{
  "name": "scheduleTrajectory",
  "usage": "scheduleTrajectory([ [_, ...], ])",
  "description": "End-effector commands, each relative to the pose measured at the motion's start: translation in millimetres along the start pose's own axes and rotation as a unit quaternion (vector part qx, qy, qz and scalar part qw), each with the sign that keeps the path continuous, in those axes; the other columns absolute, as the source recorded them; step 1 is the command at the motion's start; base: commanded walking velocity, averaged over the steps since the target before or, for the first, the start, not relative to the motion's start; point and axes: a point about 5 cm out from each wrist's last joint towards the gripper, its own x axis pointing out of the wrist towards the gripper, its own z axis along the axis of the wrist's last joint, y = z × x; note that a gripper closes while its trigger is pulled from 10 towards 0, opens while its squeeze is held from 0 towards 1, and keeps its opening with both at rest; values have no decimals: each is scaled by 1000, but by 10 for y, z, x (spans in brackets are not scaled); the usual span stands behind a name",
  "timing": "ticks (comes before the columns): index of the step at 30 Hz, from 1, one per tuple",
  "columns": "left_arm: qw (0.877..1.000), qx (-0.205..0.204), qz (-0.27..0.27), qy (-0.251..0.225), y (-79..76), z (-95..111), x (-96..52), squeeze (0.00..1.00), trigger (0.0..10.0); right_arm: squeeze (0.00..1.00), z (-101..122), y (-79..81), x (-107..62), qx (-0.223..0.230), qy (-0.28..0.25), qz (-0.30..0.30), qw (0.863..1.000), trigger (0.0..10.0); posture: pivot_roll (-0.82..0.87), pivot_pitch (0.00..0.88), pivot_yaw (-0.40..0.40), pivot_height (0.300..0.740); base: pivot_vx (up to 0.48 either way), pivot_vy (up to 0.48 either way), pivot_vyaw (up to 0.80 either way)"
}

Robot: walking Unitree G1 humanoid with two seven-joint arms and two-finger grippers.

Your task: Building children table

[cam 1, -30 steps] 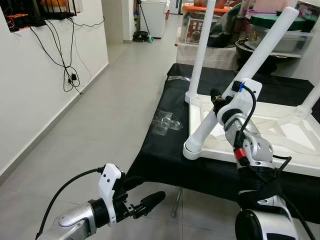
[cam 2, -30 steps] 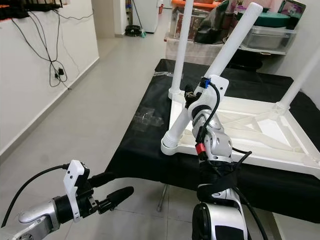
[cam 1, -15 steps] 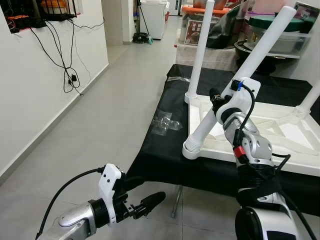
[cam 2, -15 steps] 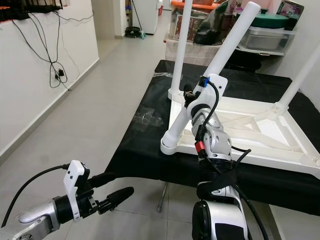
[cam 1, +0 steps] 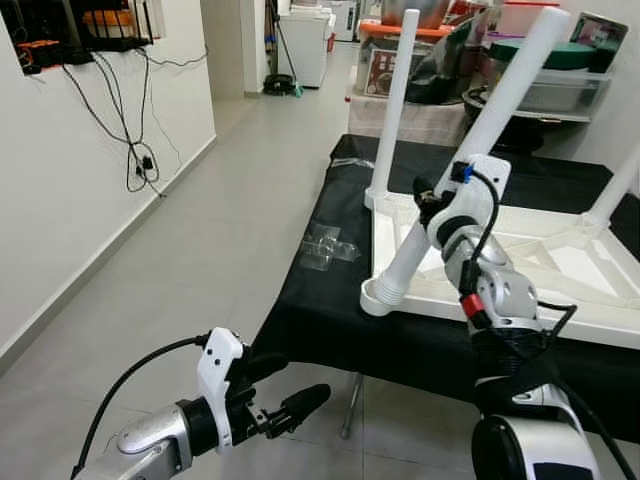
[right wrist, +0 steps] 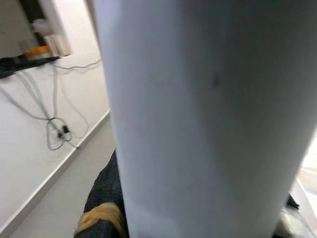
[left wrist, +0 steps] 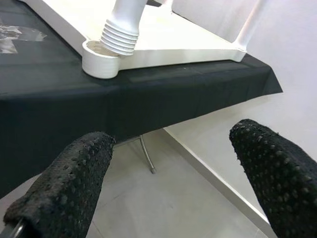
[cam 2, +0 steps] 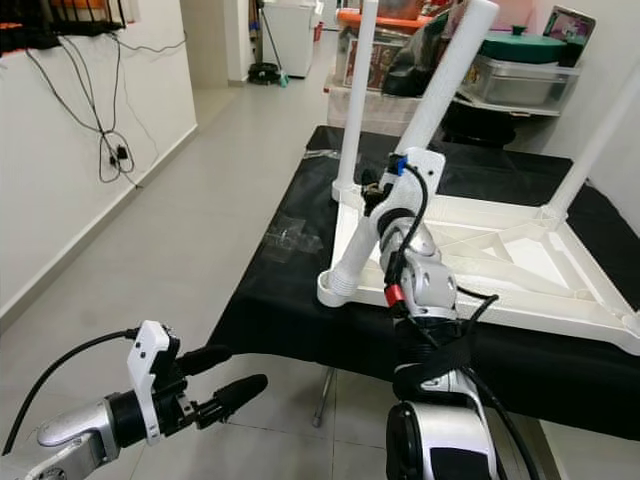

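Here the right gripper (cam 1: 428,196) is pinching the white table leg (cam 1: 470,135) partway up its shaft, its black fingers pressed against the tube; in the right wrist view the leg's smooth white surface is sitting right against the camera. The leg's ribbed lower end (left wrist: 121,37) is resting in the near-left corner socket (left wrist: 99,60) of the upturned white children's table top (cam 1: 520,262), which is lying on the black-draped work table (cam 1: 330,320). Compared with a second ago, the leg is standing a little steeper, and its foot is sitting tilted in the socket with a gap at the rim, though the head camera has shifted too. That suggests the leg is not fully seated. The leg's long axis is running from the socket up and away to the robot's right, its free end pointing towards the shelves behind, so it is leaning, whereas the far-left leg (cam 1: 392,105) is standing upright. The left gripper (cam 1: 272,395) is hovering a little above table height, well apart from the table, with its fingers (left wrist: 69,183) spread wide. A crumpled clear plastic bag (cam 1: 328,246) is lying on the cloth beside the table top.
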Motion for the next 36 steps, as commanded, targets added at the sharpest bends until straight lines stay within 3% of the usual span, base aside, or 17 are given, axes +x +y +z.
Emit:
scheduleTrajectory([
  [1,1000,-7,-1,7,-1,-46,-4,1000,10000,0,10,3,3,-12,-10,7,1000,10000,74,0,-73,740,0,0,0],
  [8,1000,-7,1,6,-2,-47,-5,1000,10000,0,81,27,36,-3,-28,18,999,10000,76,0,-77,740,0,0,0],
  [11,1000,-7,1,7,-4,-60,-4,1000,10000,0,271,104,30,28,-78,47,995,10000,71,0,-72,740,0,0,0],
  [19,1000,-2,7,4,13,-47,15,1000,10000,0,409,174,8,40,-115,77,990,10000,69,0,-70,740,0,0,0],
  [21,1000,4,31,-1,76,-27,26,1000,10000,0,434,203,-5,46,-122,89,987,10000,69,0,-65,740,0,0,0],
  [23,995,16,95,-17,232,40,52,1000,10000,0,410,277,-43,51,-124,116,984,10000,68,0,-62,740,0,0,0],
  [28,985,22,162,-49,390,156,65,1000,10000,0,319,326,-79,66,-113,123,984,10000,70,0,-59,740,0,0,0],
  [36,977,33,199,-70,451,272,90,1000,10000,0,217,345,-126,86,-102,117,984,10000,71,0,-49,740,0,0,0],
])
